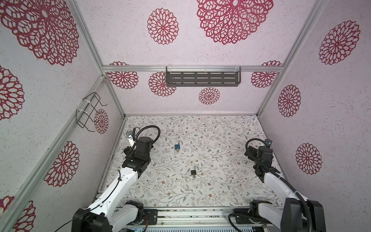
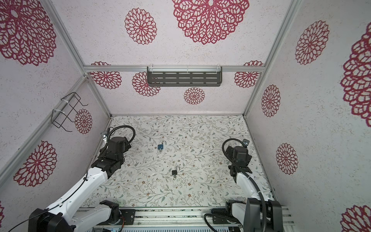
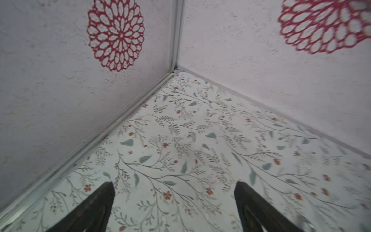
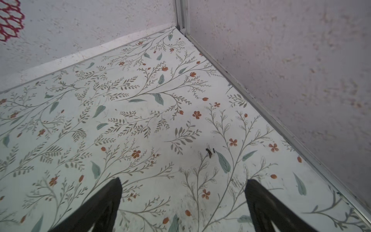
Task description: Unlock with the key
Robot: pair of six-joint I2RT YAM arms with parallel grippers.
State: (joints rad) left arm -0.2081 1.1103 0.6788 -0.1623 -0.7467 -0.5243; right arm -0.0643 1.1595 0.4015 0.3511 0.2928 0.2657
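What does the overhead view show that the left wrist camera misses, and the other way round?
Only the top view: all of a blue padlock and a black padlock lying apart on the table. Only the left wrist view: a close look at the left tool, spread open with nothing in it. Both: that flowered table and the pink walls.

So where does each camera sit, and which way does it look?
Both top views: high above the robot's base, looking down on the table, left arm, right arm, blue padlock and black padlock.
Left wrist: on that arm, looking past the open left gripper into a table corner.
Right wrist: likewise, past the open right gripper into another corner.
Shared: top views nearly match; neither wrist view shows a whole padlock.
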